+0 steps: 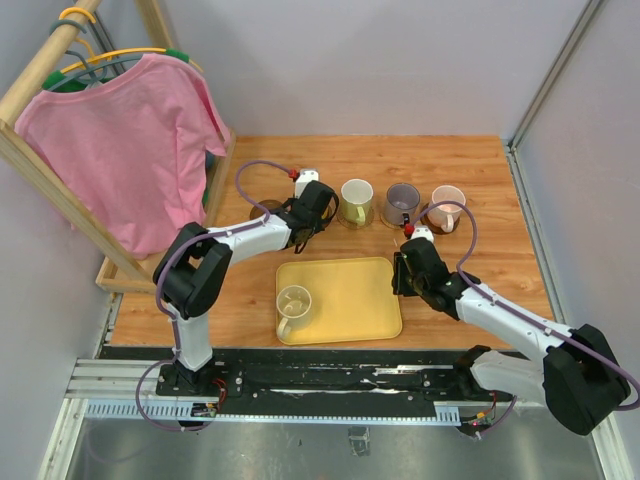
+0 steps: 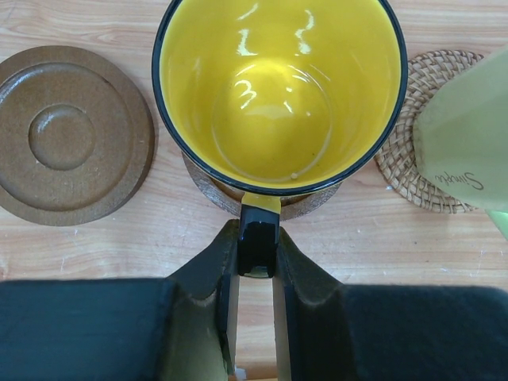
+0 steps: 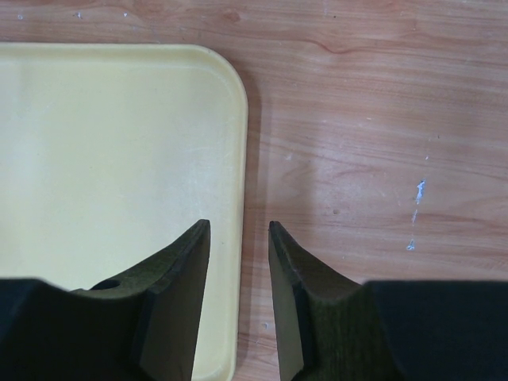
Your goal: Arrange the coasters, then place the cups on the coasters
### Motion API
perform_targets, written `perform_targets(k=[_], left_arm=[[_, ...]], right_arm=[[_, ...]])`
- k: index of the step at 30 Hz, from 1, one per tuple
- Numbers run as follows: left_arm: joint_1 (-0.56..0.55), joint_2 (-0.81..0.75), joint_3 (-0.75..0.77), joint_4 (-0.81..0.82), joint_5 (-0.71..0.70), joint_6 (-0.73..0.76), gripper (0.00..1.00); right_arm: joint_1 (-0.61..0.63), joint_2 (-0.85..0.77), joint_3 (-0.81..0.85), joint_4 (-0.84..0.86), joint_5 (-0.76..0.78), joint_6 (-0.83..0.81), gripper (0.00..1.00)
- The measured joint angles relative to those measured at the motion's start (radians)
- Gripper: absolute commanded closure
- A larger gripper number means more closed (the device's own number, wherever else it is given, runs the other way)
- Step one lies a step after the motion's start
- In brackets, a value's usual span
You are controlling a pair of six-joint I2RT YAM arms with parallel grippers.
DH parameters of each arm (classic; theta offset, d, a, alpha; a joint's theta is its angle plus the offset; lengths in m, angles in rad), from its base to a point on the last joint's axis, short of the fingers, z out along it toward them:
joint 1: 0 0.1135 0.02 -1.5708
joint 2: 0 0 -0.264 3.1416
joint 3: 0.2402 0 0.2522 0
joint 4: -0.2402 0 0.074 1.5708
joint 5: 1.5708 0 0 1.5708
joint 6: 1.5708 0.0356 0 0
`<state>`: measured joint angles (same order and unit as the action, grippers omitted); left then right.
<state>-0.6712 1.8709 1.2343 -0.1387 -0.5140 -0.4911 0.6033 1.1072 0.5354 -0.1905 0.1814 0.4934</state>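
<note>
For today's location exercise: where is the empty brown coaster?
Left wrist view, left side: the brown coaster lies bare, just left of the yellow mug.

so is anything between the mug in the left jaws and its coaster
nothing visible: the mug is right above a brown coaster, whose edge shows beneath it; the neighbouring cup is off to one side

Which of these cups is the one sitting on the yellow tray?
The see-through yellowish cup, alone at the tray's left side. The other cups are lined up farther back on the wooden table.
</note>
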Motion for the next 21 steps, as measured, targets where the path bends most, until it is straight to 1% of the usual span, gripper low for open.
perform_targets(k=[2,3,6,8,9,13,21], left_arm=[[0.000,0.000,0.000,-0.002,0.000,-0.001,0.83],[0.000,0.000,0.000,-0.004,0.000,-0.001,0.76],[0.000,0.000,0.000,-0.009,0.000,0.002,0.50],[-0.002,0.000,0.000,-0.011,0.000,0.002,0.39],[-0.004,0.000,0.000,-0.010,0.000,0.000,0.36],[-0.014,-0.002,-0.003,-0.010,0.004,-0.007,0.35],[-0.023,-0.047,-0.025,-0.008,0.021,-0.007,0.36]], right_arm=[[0.000,0.000,0.000,0.000,0.000,0.000,0.63],[0.000,0.000,0.000,0.000,0.000,0.000,0.63],[0.000,0.000,0.000,0.000,-0.002,0.000,0.63],[0.000,0.000,0.000,0.000,-0.004,0.000,0.63],[0.000,-0.001,0.000,0.000,-0.005,0.000,0.63],[0.000,-0.004,0.000,0.000,-0.007,0.000,0.63],[0.000,-0.020,0.000,-0.001,-0.010,0.001,0.63]])
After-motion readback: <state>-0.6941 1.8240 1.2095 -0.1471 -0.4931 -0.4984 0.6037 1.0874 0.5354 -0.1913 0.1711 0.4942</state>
